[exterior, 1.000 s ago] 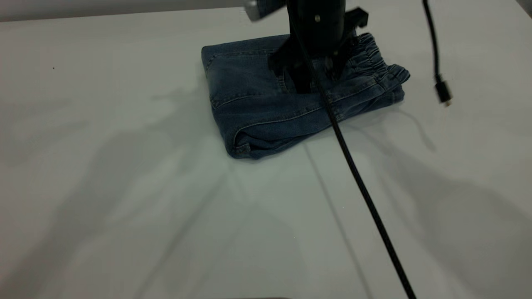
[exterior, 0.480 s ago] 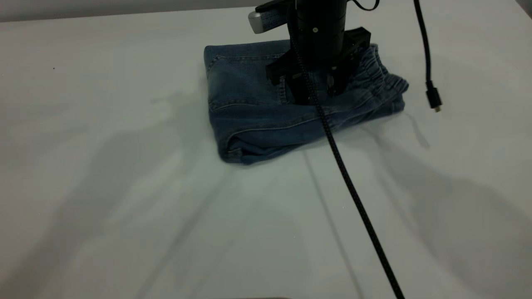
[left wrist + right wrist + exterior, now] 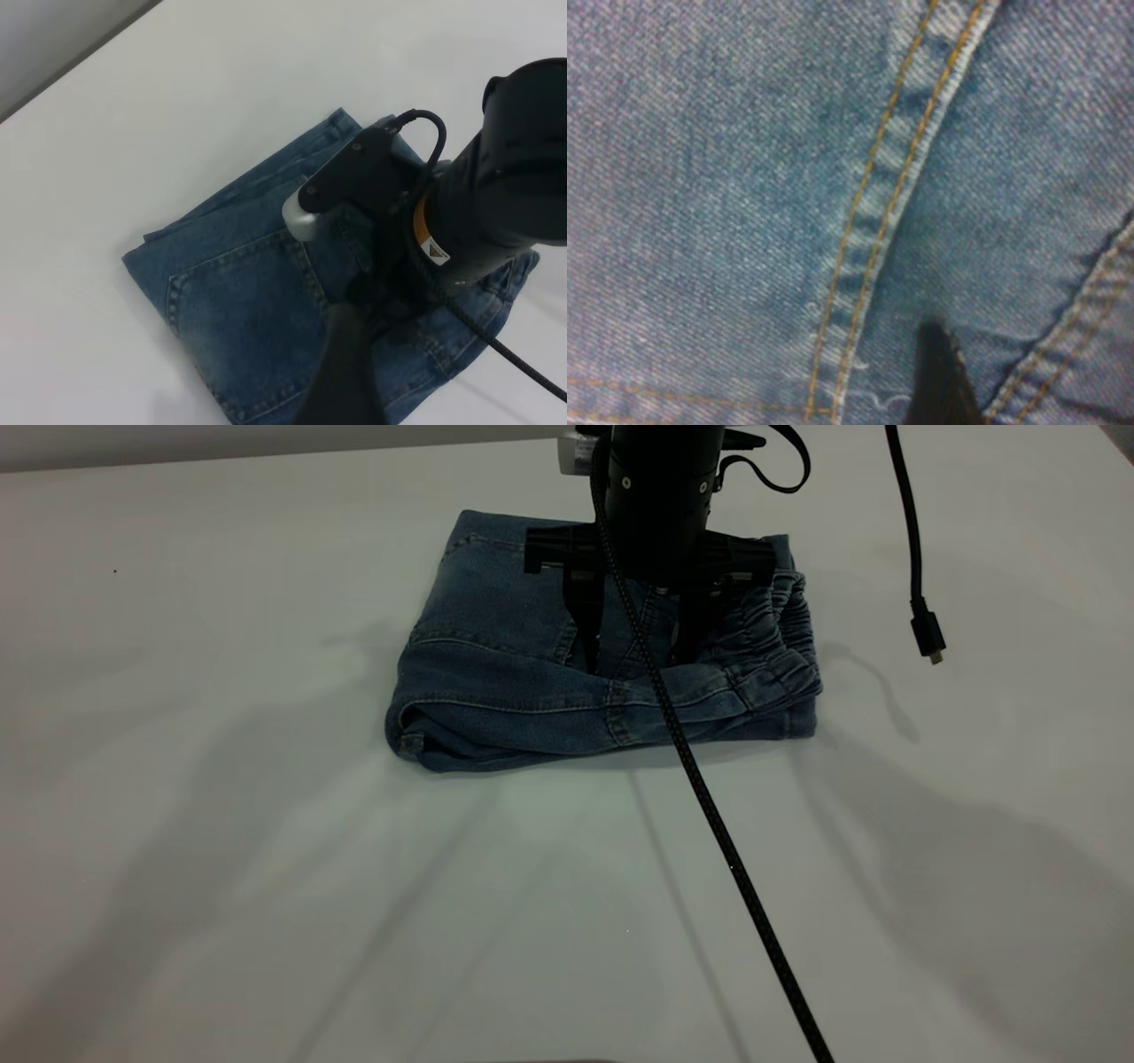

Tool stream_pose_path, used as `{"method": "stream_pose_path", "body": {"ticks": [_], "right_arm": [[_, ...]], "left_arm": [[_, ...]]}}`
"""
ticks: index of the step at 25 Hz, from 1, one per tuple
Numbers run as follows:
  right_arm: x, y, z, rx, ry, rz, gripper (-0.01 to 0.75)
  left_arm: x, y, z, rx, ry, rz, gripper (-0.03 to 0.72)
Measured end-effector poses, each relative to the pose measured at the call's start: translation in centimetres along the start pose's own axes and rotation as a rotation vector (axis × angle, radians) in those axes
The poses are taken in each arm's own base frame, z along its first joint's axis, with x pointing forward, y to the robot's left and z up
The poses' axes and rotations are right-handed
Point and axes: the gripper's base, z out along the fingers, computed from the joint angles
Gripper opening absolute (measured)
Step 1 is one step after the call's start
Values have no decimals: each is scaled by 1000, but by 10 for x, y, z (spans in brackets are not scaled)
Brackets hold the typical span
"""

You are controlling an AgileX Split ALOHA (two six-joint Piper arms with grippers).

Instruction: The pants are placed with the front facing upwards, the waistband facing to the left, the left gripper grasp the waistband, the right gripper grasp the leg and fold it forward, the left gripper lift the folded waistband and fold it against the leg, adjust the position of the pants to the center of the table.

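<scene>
The pants (image 3: 505, 655) lie folded into a compact blue denim bundle on the table (image 3: 266, 886), back-pocket face up. The ruched waistband (image 3: 784, 633) is at the bundle's right end. The leg is hidden under the fold. My right gripper (image 3: 633, 657) comes straight down from above, open, with both fingertips pressed into the denim near the middle. The right wrist view is filled by denim and tan stitching (image 3: 877, 221), with one dark fingertip (image 3: 939, 376) touching it. The left wrist view looks down on the pants (image 3: 239, 319) and the right arm (image 3: 505, 195); the left gripper (image 3: 347, 376) hovers above them.
A braided black cable (image 3: 709, 806) runs from the right arm across the pants toward the front edge. A loose cable end with a plug (image 3: 928, 636) hangs right of the waistband. White table surface surrounds the bundle.
The right gripper has turned and dragged the pants with it. The bundle has rotated square to the table and slid toward the front and left.
</scene>
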Motion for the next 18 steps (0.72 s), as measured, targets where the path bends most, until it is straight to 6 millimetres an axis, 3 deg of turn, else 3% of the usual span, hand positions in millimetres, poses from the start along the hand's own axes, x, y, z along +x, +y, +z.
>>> {"method": "stream_pose_path", "body": {"ticks": [3, 5, 11, 18], "right_arm": [[-2, 4, -10, 14, -3, -21, 403], [-4, 9, -28, 32, -19, -69, 403], [-9, 30, -134, -1, -242, -261, 403], [24, 43, -230, -149, -361, -446, 403]], "left_arm": [[0, 0, 0, 0, 0, 0, 554], [0, 0, -1, -2, 0, 3, 554], [-1, -8, -23, 10, 12, 27, 554], [8, -31, -76, 85, 110, 68, 554]]}}
